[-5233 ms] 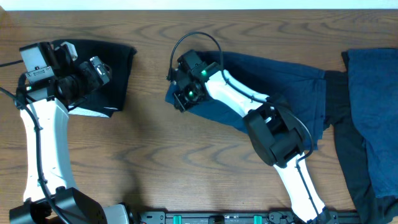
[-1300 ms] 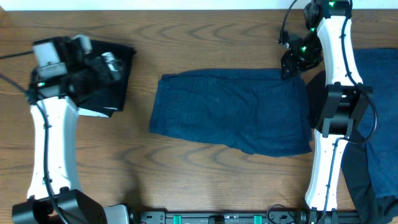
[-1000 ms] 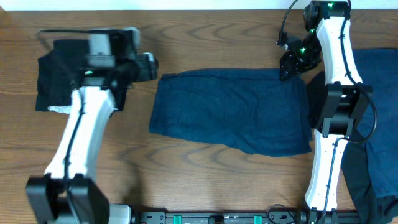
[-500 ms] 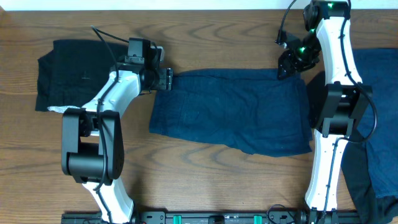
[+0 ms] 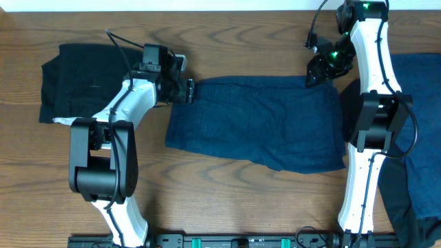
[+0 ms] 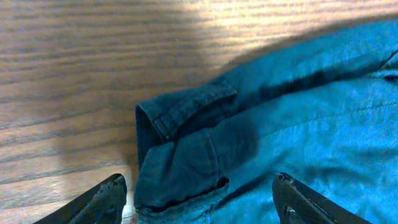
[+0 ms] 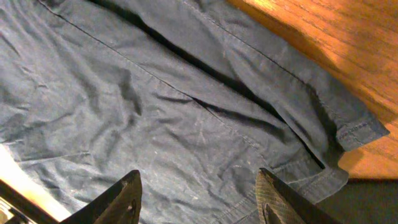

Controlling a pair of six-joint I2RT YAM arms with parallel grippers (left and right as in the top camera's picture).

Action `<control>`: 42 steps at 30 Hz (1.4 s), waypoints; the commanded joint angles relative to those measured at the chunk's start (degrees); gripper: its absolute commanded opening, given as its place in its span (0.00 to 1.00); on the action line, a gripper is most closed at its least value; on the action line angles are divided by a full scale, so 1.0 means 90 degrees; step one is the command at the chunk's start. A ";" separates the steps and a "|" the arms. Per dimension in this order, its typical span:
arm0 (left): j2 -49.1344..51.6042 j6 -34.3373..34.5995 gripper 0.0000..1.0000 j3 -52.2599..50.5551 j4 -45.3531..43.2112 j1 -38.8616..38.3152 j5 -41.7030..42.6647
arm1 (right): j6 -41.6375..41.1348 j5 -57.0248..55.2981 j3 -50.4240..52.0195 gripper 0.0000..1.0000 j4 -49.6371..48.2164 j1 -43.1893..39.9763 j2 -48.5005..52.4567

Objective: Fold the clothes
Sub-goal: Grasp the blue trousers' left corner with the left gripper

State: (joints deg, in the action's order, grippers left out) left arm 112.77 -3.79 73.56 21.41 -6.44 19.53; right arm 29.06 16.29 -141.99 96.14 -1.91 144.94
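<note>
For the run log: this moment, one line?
left gripper: open over navy garment top-left corner | right gripper: open over top-right corner | black garment: far left, apart

The brown wood-grain table carries a dark navy blue cloth garment spread flat at its middle, a squarish black cloth garment at far left, and a heap of blue and black clothes at the right edge.

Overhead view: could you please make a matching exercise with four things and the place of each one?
Things:
1. navy garment
2. black garment
3. left gripper
4. right gripper

Places:
A. at the navy garment's top right corner
B. far left of the table
C. middle of the table
D. at the navy garment's top left corner

Pairs: 1-C, 2-B, 3-D, 4-A
</note>
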 commanded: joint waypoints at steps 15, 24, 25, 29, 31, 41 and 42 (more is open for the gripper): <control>-0.0182 -0.0457 0.39 -0.0100 0.0058 -0.0015 0.0117 | 0.0090 0.0148 0.0032 0.58 -0.0066 0.0017 0.0075; -0.0418 -0.0457 0.38 -0.0100 0.0670 -0.0034 0.0114 | 0.0090 0.0146 0.0032 0.58 -0.0063 0.0017 0.0075; -0.0418 -0.0457 0.38 -0.0100 0.0719 -0.0034 0.0114 | 0.0090 0.0146 0.0032 0.59 -0.0063 0.0019 0.0075; -0.0418 -0.0457 0.38 -0.0100 0.0886 -0.0061 0.0117 | 0.0090 0.0148 0.0032 0.59 -0.0066 0.0019 0.0075; -0.0418 -0.0457 0.38 -0.0102 0.0925 -0.0102 0.0117 | 0.0090 0.0148 0.0032 0.59 -0.0066 0.0019 0.0075; -0.0129 -0.0529 0.41 -0.0109 0.0454 -0.0282 0.0085 | 0.0087 0.0153 0.0034 0.59 -0.0061 0.0019 0.0075; -0.0039 -0.0529 0.43 -0.0109 0.0379 -0.0282 0.0085 | 0.0087 0.0151 0.0034 0.60 -0.0061 0.0019 0.0075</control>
State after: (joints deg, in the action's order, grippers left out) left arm 110.00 -7.75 73.19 25.76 -8.93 20.21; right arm 29.06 16.75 -141.93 95.55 -1.91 144.94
